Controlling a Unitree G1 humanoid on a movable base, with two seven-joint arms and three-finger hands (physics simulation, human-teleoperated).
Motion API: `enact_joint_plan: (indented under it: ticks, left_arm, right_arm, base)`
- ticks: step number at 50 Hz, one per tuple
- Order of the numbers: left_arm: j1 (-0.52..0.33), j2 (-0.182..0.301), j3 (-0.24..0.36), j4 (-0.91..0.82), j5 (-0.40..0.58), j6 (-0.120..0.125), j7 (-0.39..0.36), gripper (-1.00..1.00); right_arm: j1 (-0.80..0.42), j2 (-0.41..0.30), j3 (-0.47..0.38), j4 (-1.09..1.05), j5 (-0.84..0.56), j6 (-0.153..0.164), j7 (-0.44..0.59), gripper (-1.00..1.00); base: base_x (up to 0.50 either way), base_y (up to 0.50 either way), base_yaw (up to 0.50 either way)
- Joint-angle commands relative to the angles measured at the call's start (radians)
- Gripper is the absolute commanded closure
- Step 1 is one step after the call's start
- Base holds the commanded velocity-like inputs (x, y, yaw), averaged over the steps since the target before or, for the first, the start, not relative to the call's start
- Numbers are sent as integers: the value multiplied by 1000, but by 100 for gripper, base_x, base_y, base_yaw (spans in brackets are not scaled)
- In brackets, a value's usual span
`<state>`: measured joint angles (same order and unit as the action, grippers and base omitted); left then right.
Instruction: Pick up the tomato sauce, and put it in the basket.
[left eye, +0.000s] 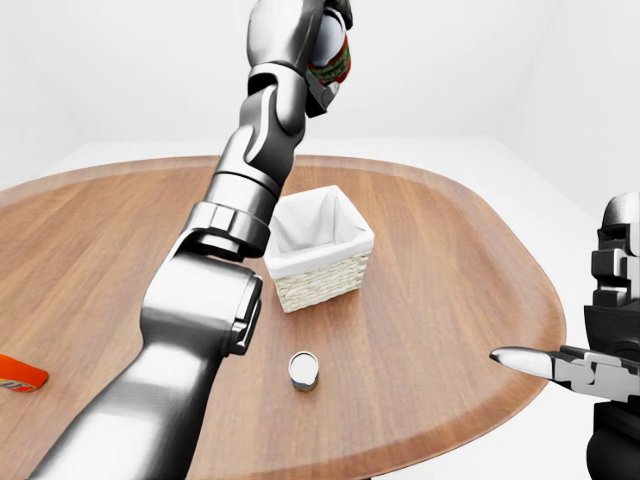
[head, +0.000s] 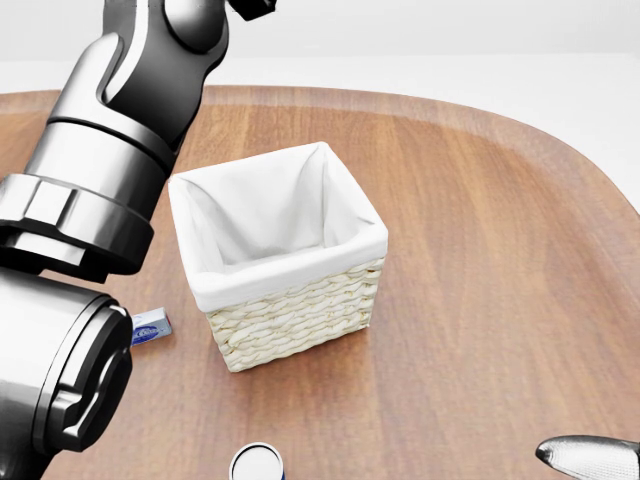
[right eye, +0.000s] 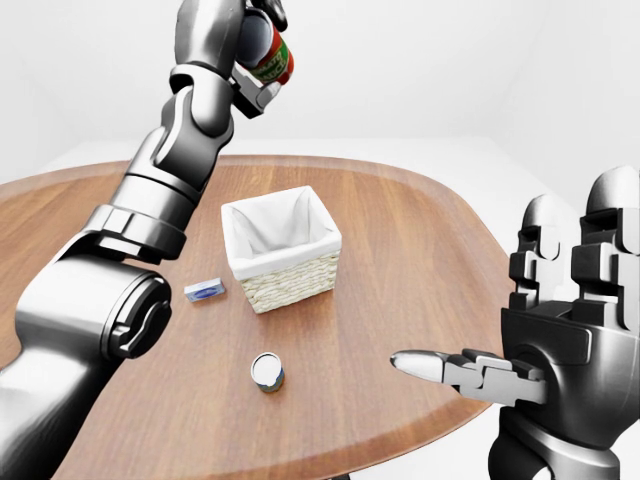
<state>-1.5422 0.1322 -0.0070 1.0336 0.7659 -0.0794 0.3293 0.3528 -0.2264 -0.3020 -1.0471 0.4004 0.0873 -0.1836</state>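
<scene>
The tomato sauce can (right eye: 274, 57), with a red and green label, is held high above the table near the top of the right-eye view. My left hand (right eye: 258, 45) is shut on it, and the left arm rises steeply from the lower left. The wicker basket (head: 292, 318) with a white cloth liner stands empty on the table's middle, below and slightly right of the raised can. My right hand (right eye: 520, 300) hovers open at the right, off the table's edge, holding nothing.
A small blue box (head: 152, 327) lies left of the basket, partly behind my left forearm. A short can with a white top (right eye: 267, 371) stands below the basket. A red-orange packet (left eye: 20, 373) lies at the far left. The round wooden table (right eye: 400, 250) ends near my right hand.
</scene>
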Motion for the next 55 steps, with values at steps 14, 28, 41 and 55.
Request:
enact_joint_plan:
  ticks: [14, 28, 41, 55]
  left_arm:
    - [139, -106, 10, 291, -1, 167, -268, 100]
    - [227, -154, -16, 296, 16, 167, -240, 100]
    - [249, -152, -25, 300, 67, 167, -213, 100]
    - [231, -129, -12, 304, 82, 167, -152, 100]
  right_arm:
    - [-17, 43, -13, 0, -8, 0, 42, -100]
    - [-21, 46, -16, 0, -7, 0, 44, -100]
    - [-26, 58, -9, 0, -23, 0, 55, -100]
    - [-30, 59, -15, 0, -20, 0, 59, -100]
  base:
    - [0, 0, 0]
    - [0, 0, 0]
    - [0, 0, 0]
    - [0, 0, 0]
